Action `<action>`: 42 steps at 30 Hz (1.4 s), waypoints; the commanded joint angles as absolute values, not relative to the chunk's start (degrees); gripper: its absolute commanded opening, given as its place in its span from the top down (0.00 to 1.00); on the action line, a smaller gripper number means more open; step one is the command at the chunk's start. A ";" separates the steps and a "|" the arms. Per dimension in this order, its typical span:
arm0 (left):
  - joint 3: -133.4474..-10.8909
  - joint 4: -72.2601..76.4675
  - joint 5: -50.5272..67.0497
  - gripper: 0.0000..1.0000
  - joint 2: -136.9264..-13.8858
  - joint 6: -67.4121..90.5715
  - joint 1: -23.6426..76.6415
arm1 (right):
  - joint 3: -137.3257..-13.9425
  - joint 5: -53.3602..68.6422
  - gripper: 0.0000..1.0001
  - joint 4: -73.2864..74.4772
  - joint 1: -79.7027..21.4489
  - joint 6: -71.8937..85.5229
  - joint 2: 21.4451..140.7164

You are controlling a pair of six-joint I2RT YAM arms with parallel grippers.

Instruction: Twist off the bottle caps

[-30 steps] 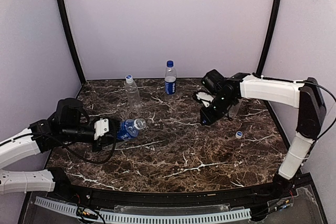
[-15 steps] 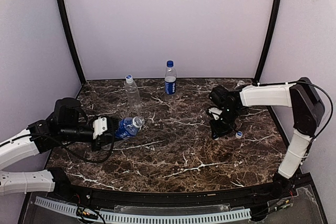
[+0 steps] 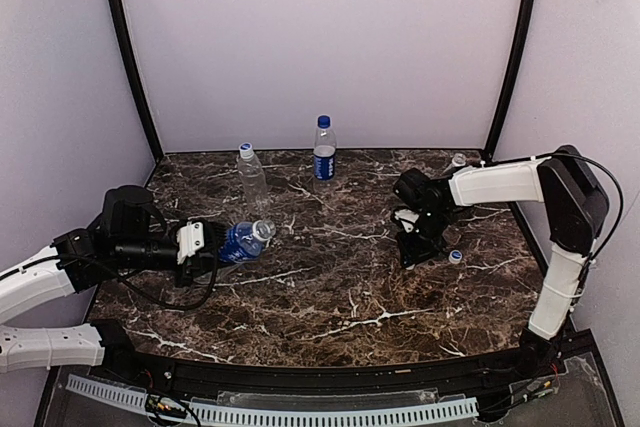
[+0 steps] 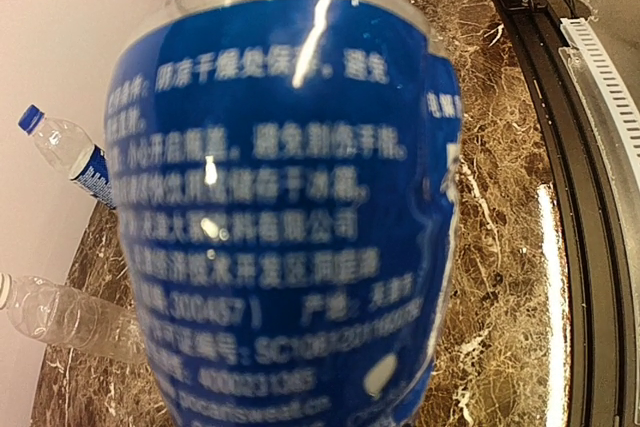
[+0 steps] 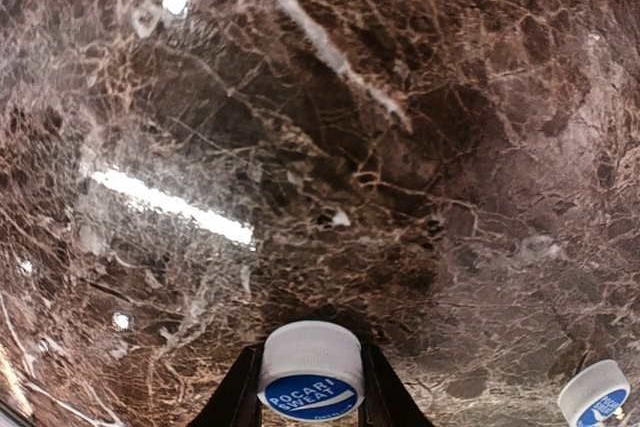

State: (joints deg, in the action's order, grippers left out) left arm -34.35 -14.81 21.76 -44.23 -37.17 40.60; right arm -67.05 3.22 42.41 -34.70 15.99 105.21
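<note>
The left gripper (image 3: 212, 247) is clamped on a blue-labelled bottle (image 3: 238, 243), held on its side over the left part of the marble table (image 3: 340, 292) with its neck toward the middle. In the left wrist view its label fills the middle of the frame and hides the fingers. The bottle is uncapped; no view shows what is in it. At the back stand an unlabelled bottle (image 3: 251, 179) with a white cap (image 3: 245, 148) and, to its right, a labelled bottle (image 3: 323, 155) with a dark blue cap (image 3: 322, 121); both caps are on. The right gripper (image 3: 413, 250) is low over the table's right side, its fingers pinching a loose printed cap (image 5: 310, 372). A second loose cap (image 3: 455, 257) lies on the marble just beside it. A small pale top (image 3: 458, 159) shows behind the right arm (image 3: 495, 179), too hidden to identify.
</note>
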 commanded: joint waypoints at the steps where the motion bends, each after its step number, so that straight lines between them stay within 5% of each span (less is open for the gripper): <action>1: -34.57 -13.11 22.24 0.83 -44.36 -35.81 40.17 | -68.35 2.84 0.55 44.60 -34.34 16.91 105.45; 4: -34.94 -12.70 23.34 0.83 -44.49 -34.34 40.16 | -71.88 4.79 0.05 47.15 -34.68 16.95 104.30; 5: -35.15 -12.34 23.76 0.83 -44.48 -33.26 40.16 | -73.50 5.41 0.02 47.93 -35.09 16.77 103.49; 14: -35.68 -3.29 32.64 0.83 -44.62 -19.68 39.99 | -93.98 7.87 0.02 45.63 -49.75 1.27 93.81; 18: -36.18 2.22 38.59 0.80 -45.49 -12.74 39.98 | -83.15 20.81 0.03 14.84 -59.33 -11.45 83.51; 23: -38.11 3.32 42.25 0.79 -46.53 -10.66 39.99 | -69.53 36.48 0.01 -24.12 -60.09 -4.77 79.63; 28: -39.83 3.43 43.06 0.79 -46.63 -10.50 39.99 | -71.44 37.33 0.04 -27.51 -60.26 -4.28 82.79; 42: -39.23 4.68 43.65 0.77 -46.76 -10.85 40.08 | -82.10 38.43 0.31 -21.61 -63.01 -2.71 93.72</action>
